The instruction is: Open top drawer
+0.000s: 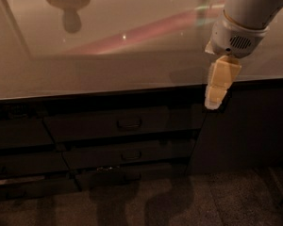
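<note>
Plainly, in the camera view the top drawer looks shut. Its dark front runs just beneath the edge of the glossy countertop, with a shorter drawer front stacked directly below it. At the middle of the front is a small dark D-shaped pull, the only obvious place to take hold.

The gripper hangs pointing downward off the pale wrist, at the counter's front edge and over to the right of the drawer. It is apart from the pull and well above it. Whether it is spread or pressed together I cannot tell from this angle, and nothing appears to be held in it.

By my judgement the front is rigid and will not flex, and the drawer should slide straight out on its runners with moderate resistance. The pull is slim and shallow, so the grasp needs to be centred on its bar — a hold off to one end could slip or skew the drawer. A steady pull straight outward seems called for.
</note>
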{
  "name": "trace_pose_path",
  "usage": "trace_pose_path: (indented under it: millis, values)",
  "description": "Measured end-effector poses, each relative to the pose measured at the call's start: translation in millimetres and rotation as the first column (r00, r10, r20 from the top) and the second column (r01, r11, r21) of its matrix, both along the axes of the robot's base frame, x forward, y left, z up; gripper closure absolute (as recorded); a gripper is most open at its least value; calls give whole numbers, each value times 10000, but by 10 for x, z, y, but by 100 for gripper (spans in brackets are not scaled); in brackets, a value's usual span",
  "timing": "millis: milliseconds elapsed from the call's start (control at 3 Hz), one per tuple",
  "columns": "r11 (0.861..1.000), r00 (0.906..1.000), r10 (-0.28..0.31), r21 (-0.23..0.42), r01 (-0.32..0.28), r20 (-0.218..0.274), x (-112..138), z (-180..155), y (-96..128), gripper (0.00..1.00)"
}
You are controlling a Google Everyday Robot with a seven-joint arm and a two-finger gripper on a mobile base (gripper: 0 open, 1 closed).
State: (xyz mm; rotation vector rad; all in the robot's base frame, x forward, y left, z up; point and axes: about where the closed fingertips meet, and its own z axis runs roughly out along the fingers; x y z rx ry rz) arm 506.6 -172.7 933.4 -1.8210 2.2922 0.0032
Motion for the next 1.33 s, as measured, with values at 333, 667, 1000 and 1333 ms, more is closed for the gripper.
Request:
trace_pose_path:
  millis: [333, 667, 1000, 1333]
  values:
    - [10000, 10000, 3, 5, -3, 0, 0, 0, 0, 0]
    - [9925, 9976, 687, 1019, -677, -58, 24, -7, 19, 0]
    - [9321, 9747, 2235, 2908, -2161, 78, 83, -30, 36, 0]
    - [8895, 9564, 2864, 3549, -2876, 572, 125, 44, 194, 0]
